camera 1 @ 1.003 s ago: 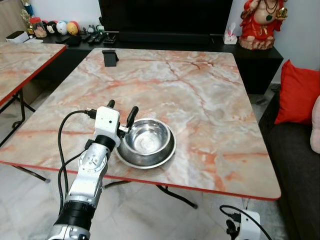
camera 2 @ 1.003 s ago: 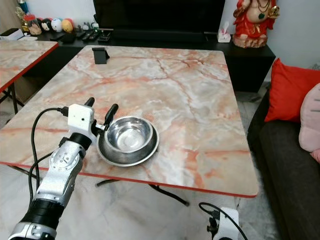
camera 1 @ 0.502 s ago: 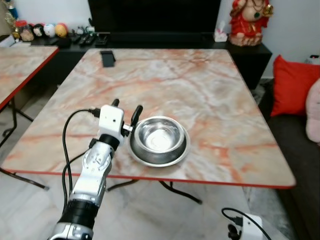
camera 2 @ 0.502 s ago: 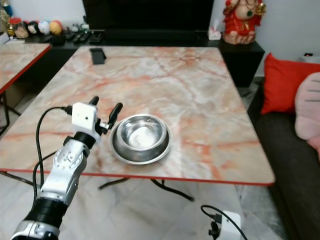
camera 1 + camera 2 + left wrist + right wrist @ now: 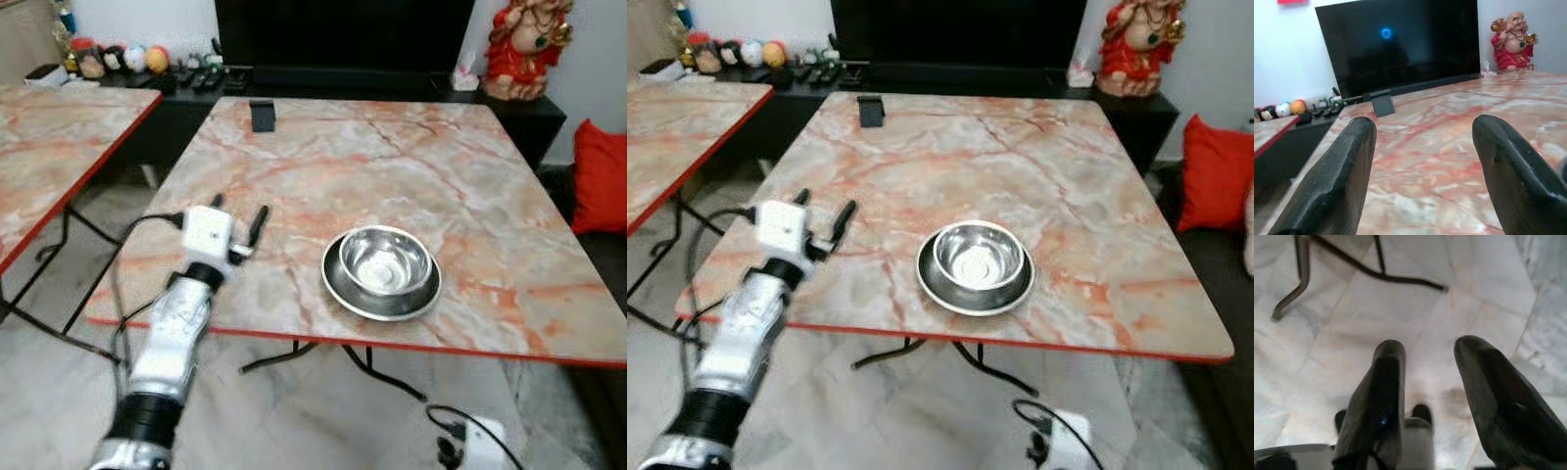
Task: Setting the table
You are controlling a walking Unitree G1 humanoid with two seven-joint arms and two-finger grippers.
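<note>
A steel bowl (image 5: pixel 384 262) sits inside a shallow steel plate (image 5: pixel 343 286) on the marble table (image 5: pixel 392 166), near its front edge. My left gripper (image 5: pixel 238 209) hovers over the table's front left part, well to the left of the bowl and apart from it. Its two black fingers (image 5: pixel 1337 181) stand open with nothing between them, pointing across the table toward the television. My right arm hangs idle; the right gripper (image 5: pixel 1425 362) is open above the tiled floor.
A black stand (image 5: pixel 262 115) sits at the table's far left edge. A second marble table (image 5: pixel 49 137) stands to the left across a narrow gap. A red statue (image 5: pixel 529 49) and a red cushion (image 5: pixel 602 176) are on the right. The white part with a cable (image 5: pixel 480 446) above the floor is my right gripper.
The camera has shifted. My left gripper, which stood right beside the plate's rim, is now a clear gap to its left. Bowl and plate stay in place on the table.
</note>
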